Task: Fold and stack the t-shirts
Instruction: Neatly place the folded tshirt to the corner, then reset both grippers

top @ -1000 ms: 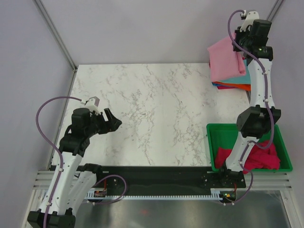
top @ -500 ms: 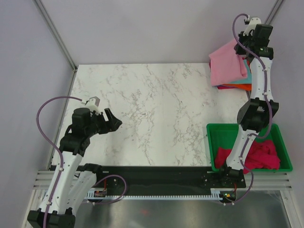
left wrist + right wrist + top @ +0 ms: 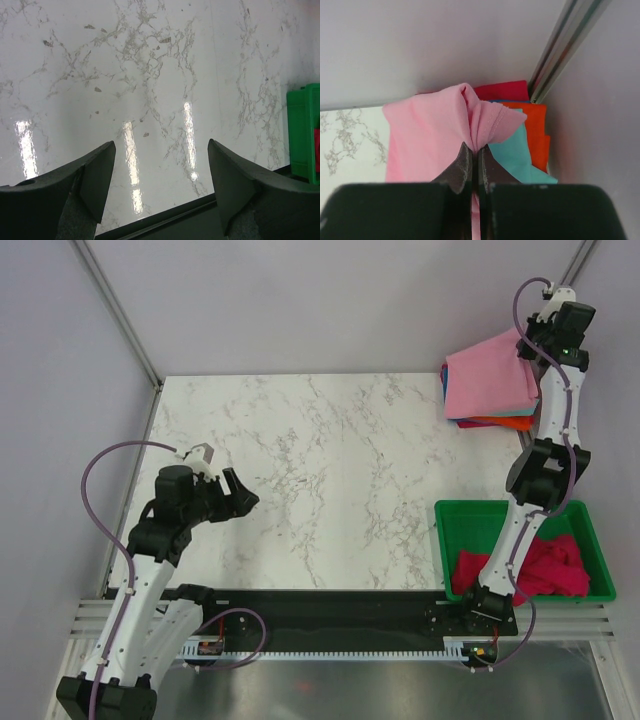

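Note:
A folded light pink t-shirt (image 3: 487, 377) lies on top of a stack at the table's far right corner, over teal (image 3: 517, 162), orange (image 3: 500, 423), blue and red (image 3: 501, 91) shirts. My right gripper (image 3: 532, 340) is shut on the pink shirt's (image 3: 427, 137) far right corner, lifting it a little; the pinched cloth (image 3: 485, 125) bunches between its fingers. A crumpled magenta t-shirt (image 3: 545, 568) lies in the green bin. My left gripper (image 3: 238, 492) is open and empty above the table's left side, and only bare marble shows between its fingers (image 3: 97, 175).
The green plastic bin (image 3: 462, 515) stands at the near right, its corner also in the left wrist view (image 3: 303, 131). A metal frame post (image 3: 560, 47) rises right behind the stack. Grey walls close in at the back and right.
My right gripper has moved right and down with the pink shirt's corner, drawing the shirt over the stack. The left arm has barely moved.

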